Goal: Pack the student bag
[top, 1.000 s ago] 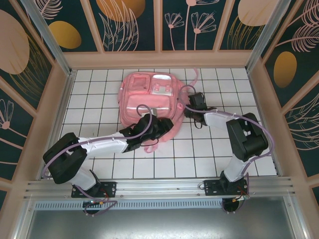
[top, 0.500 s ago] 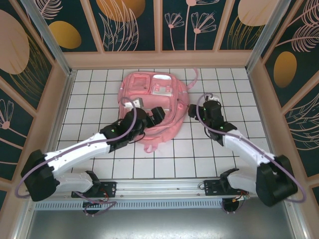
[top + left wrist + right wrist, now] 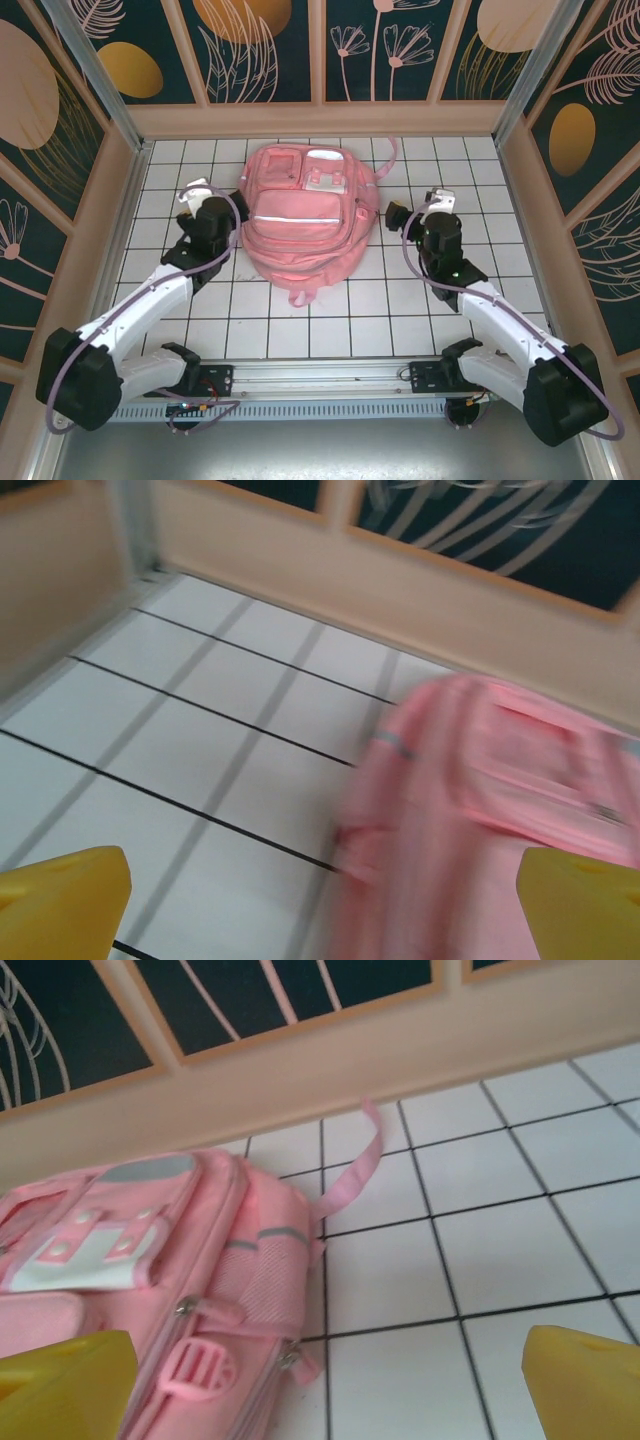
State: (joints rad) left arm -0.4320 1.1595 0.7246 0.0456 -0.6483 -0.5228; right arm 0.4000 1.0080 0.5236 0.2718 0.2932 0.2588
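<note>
Two grippers are by the bag (image 3: 297, 215), one on each side; the bag lies flat on the tiled table (image 3: 330, 320), close to the far wall (image 3: 320, 118), front side up (a thin strap (image 3: 352, 1172) curls out from its top corner); the left gripper (image 3: 320, 910) is just beside the bag's left side and not touching it; its yellow fingertips (image 3: 60, 905) are spread wide with nothing between them; the right gripper (image 3: 322, 1385) is near the bag's right side, apart from it, spread wide too, holding nothing.
</note>
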